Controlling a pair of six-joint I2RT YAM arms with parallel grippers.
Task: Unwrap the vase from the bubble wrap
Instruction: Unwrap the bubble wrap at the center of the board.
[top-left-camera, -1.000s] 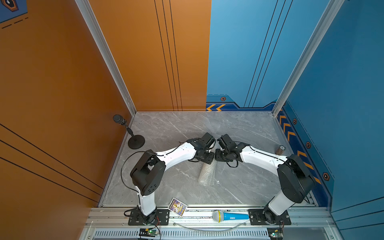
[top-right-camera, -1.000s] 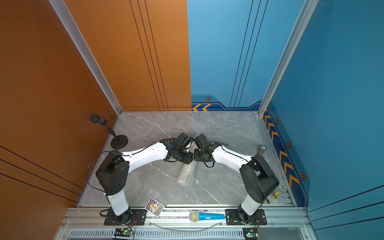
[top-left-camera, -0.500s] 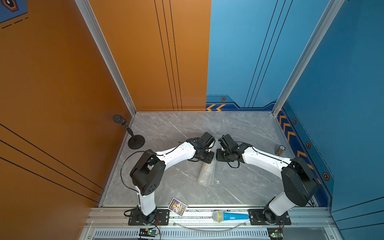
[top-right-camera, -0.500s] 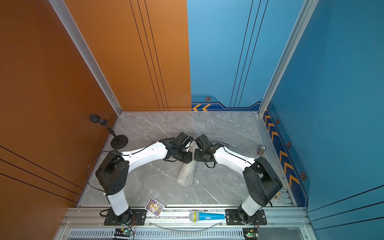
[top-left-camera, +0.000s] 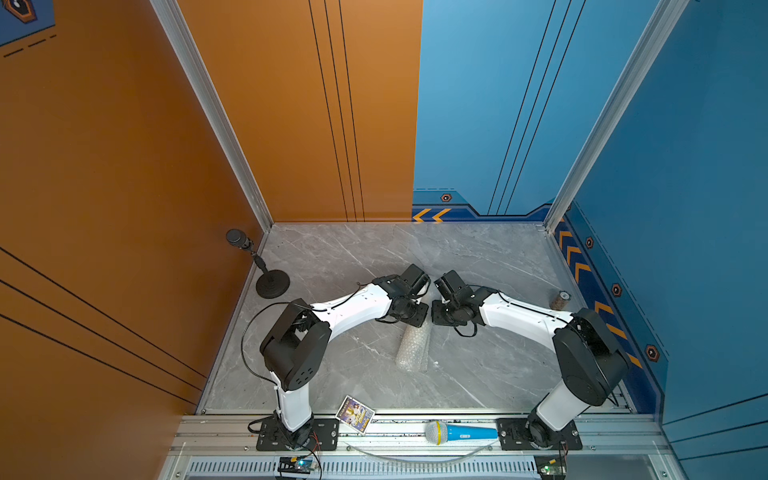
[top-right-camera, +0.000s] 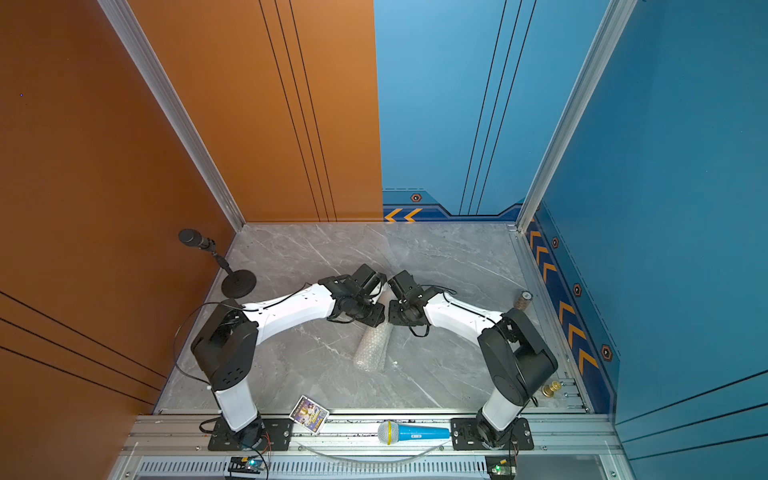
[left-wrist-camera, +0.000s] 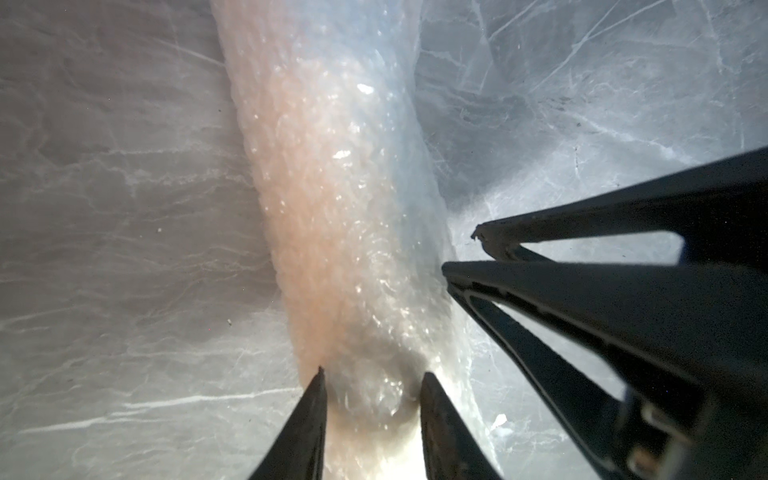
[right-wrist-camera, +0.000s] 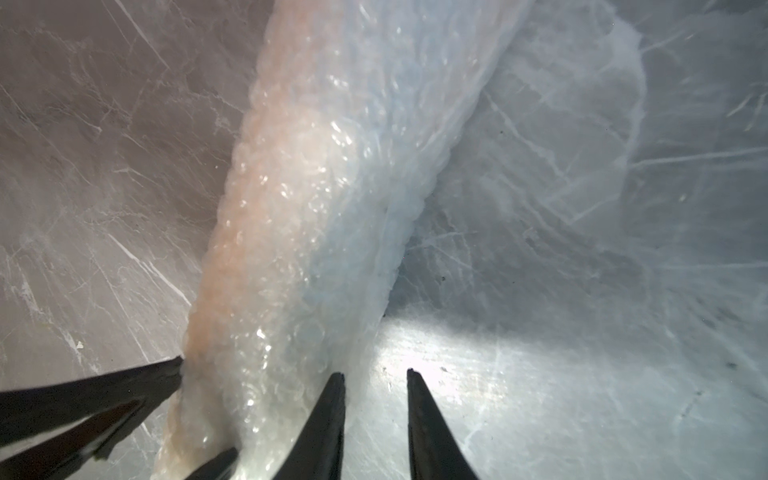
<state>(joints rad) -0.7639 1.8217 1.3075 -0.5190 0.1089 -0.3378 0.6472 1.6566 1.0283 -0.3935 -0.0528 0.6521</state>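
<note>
One bubble wrap (top-left-camera: 412, 345) roll lies on table (top-left-camera: 332, 257), centre; vase unseen, prob. inside: light, soft, slippery w/ fragile core. At far end, left gripper (left-wrist-camera: 372, 374) part open astride roll; right gripper (right-wrist-camera: 375, 374) jaws slightly apart beside it. Grab loose flap (right-wrist-camera: 540, 145).

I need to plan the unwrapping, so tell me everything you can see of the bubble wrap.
The bubble wrap is a translucent, whitish sheet dotted with small bubbles, rolled into a long tube lying flat on the grey marbled table between the arms. A thin loose flap spreads off one side. The left gripper is part open astride its far end; the right gripper stands open beside it, one fingertip against the roll. Its contents do not show.
</note>
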